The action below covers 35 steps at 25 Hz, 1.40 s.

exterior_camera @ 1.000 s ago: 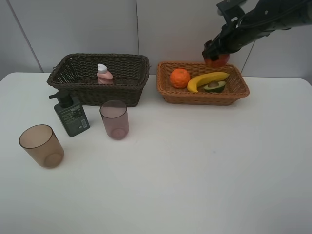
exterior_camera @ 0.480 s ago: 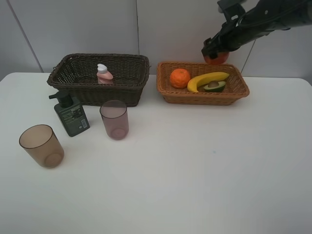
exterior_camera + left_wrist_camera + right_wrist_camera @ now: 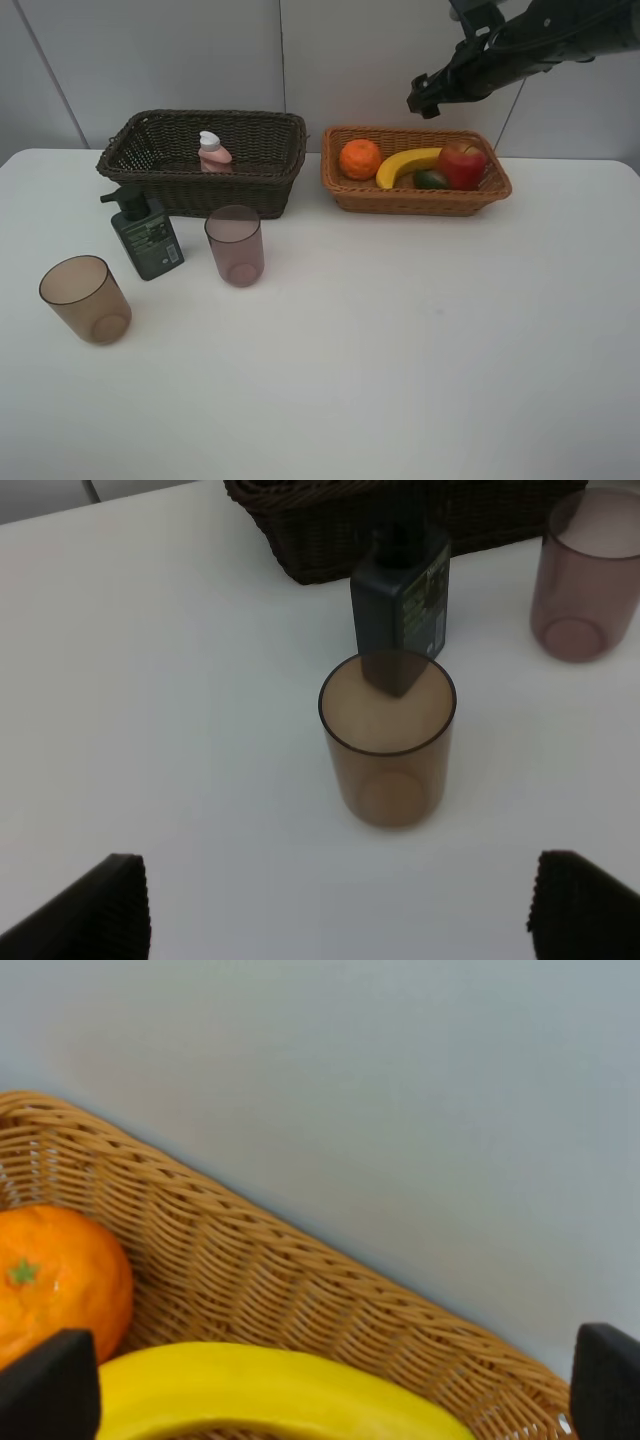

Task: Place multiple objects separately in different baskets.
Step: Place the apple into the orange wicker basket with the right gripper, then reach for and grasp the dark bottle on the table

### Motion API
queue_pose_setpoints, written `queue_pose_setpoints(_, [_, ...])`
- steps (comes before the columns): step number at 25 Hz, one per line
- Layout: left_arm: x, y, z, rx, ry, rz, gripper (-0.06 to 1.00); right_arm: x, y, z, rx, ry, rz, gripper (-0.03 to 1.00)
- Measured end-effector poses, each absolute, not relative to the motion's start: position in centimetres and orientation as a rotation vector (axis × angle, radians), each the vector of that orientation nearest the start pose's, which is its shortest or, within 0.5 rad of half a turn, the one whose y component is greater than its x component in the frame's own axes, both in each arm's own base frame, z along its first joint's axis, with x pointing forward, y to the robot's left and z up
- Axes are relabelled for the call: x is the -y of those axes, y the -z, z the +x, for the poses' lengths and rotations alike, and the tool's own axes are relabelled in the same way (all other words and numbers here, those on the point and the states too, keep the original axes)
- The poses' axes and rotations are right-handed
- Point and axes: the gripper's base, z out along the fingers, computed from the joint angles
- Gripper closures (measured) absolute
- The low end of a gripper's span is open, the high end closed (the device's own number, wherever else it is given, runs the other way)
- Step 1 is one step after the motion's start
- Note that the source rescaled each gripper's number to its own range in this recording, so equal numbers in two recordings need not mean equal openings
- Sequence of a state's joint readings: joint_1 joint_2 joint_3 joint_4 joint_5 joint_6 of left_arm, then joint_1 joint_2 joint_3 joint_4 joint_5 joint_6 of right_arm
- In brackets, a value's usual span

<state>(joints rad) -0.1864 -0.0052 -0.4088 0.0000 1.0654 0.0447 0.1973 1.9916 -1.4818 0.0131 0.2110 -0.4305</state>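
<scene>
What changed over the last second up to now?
The right gripper let go of the apple, which dropped into the right end of the tan basket; the gripper is now open above the back rim. The banana and orange shifted slightly left, and the apple partly hides the avocado. The brown cup, pinkish cup, pump bottle, pink bottle and dark basket stayed put.

- Bright, even light covers my table [image 3: 400,350]; the shadow by the brown cup [image 3: 86,300] is faint, soft.
- My left fingertips [image 3: 100,910] and right fingertips [image 3: 45,1385] look dark and blurred.
</scene>
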Motion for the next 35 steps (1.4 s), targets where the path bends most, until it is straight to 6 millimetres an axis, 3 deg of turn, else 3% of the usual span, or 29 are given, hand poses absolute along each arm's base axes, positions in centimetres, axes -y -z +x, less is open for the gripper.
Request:
queue_pose_setpoints(28, [0.1, -25.1, 0.4, -2.122, 0.083, 0.246, -0.06, -9.0, -22.3, 44.8, -2.180, 0.110, -0.694, -0.03])
queue_pose_setpoints(31, [0.1, -25.1, 0.4, -2.122, 0.083, 0.246, -0.06, -8.9, -23.0, 44.3, -2.200, 0.105, -0.698, -0.03])
queue_pose_setpoints(35, [0.1, -25.1, 0.4, -2.122, 0.083, 0.246, -0.06, -8.7, -25.5, 43.2, -2.200, 0.103, -0.698, -0.03])
